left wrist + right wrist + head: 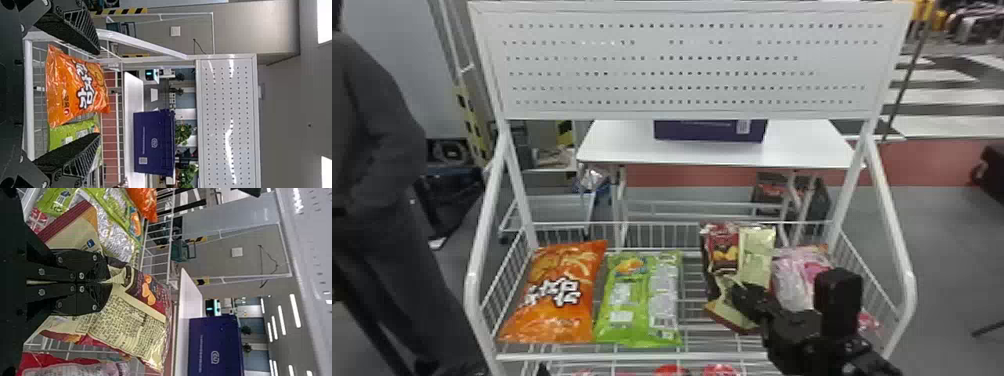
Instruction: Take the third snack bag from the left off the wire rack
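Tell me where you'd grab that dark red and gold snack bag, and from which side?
Probably by the middle of the third snack bag, coming from the front of the wire rack. The bag is thin and flat there, so two flat fingers can pinch it, while the green bag and pink bag crowd its sides. The right gripper is shut on that middle part.
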`<state>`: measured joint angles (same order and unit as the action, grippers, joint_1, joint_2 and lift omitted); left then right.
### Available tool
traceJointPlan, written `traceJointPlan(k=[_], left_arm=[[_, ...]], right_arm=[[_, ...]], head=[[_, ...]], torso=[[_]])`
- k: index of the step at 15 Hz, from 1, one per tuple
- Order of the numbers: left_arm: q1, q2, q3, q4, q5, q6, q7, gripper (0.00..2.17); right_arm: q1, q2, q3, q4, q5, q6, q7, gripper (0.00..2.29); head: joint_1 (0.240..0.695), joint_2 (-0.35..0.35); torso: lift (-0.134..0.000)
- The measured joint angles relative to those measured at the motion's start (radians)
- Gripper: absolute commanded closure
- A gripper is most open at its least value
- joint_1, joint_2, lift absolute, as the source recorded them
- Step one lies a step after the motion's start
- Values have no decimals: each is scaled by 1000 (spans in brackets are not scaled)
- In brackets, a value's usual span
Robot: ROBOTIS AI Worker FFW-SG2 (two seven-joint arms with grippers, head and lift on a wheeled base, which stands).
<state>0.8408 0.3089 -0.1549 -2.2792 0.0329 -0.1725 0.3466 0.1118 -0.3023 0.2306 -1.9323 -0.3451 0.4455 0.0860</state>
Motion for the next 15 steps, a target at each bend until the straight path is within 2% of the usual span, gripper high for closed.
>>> traceJointPlan(k=[3,6,12,15], left_arm=[[-2,1,-2,0,-1,0,0,157],[-6,1,-2,0,0,-1,2,157],[-10,6,5,-6,4,-3,5,157],[-12,6,5,-7,4,-2,4,157]], right_arm=[[140,-48,-63,-169,-35,-57,3,2189],[332,-86,-142,-265,-51,-193,8,2189],[645,-100,-376,-308,-137,-463,31,2189],[730,-100,-477,-334,-172,-493,31,2189]], head=[[499,0],[499,0],[499,0],[499,0]], torso=[[0],[0],[0],[0]])
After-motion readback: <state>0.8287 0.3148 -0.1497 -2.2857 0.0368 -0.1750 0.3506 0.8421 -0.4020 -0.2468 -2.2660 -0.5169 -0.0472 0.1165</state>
